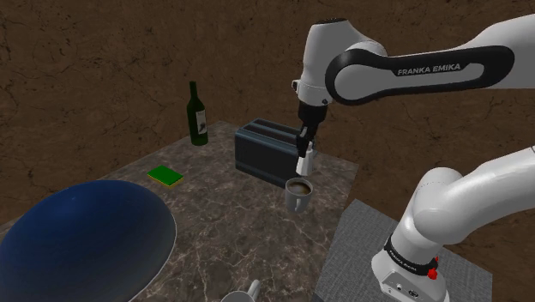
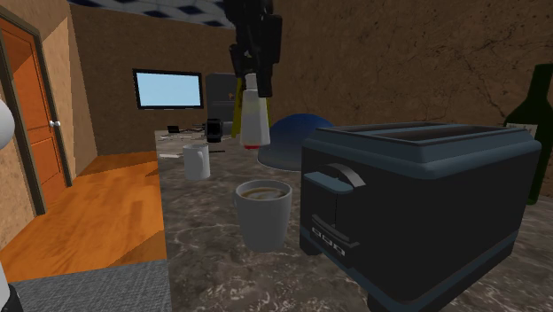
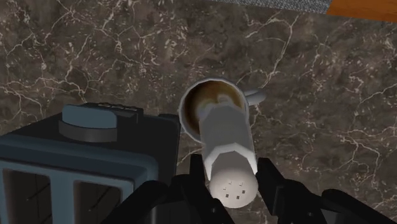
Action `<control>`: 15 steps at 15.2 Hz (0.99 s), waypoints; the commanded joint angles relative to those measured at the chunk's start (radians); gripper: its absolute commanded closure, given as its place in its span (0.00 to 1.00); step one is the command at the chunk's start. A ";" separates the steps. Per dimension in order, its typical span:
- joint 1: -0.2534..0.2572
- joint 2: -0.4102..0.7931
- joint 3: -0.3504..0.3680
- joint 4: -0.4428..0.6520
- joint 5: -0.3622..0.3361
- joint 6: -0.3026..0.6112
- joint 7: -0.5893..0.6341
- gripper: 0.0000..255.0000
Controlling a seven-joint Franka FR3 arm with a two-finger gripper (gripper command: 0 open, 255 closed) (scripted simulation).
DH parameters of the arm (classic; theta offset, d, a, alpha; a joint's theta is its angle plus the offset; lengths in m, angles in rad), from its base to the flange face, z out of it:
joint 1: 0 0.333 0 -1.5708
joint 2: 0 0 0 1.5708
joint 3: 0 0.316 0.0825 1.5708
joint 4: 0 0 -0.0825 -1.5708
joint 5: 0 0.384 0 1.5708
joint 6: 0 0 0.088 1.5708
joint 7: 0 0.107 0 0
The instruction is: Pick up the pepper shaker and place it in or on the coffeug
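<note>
A white pepper shaker (image 3: 228,149) with a dotted cap hangs clasped between my black fingers (image 3: 270,178), directly above the grey coffee mug (image 3: 200,105) of brown liquid. In the shoulder view my gripper (image 1: 303,147) holds the shaker (image 1: 303,163) upright just over the mug (image 1: 298,194), which stands beside the toaster. In the second exterior view the shaker (image 2: 253,115), with a red band at its base, hovers above the mug (image 2: 263,213) under the gripper (image 2: 253,66). The shaker's base does not touch the mug.
A dark blue-grey toaster (image 1: 264,150) stands close beside the mug. A green bottle (image 1: 198,116), a green pad (image 1: 165,177) and a big blue dome (image 1: 81,240) sit further along the marble counter (image 1: 223,240). A white cup (image 2: 197,161) stands behind.
</note>
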 commanded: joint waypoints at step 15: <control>0.005 0.026 0.021 -0.171 0.009 0.196 0.018 1.00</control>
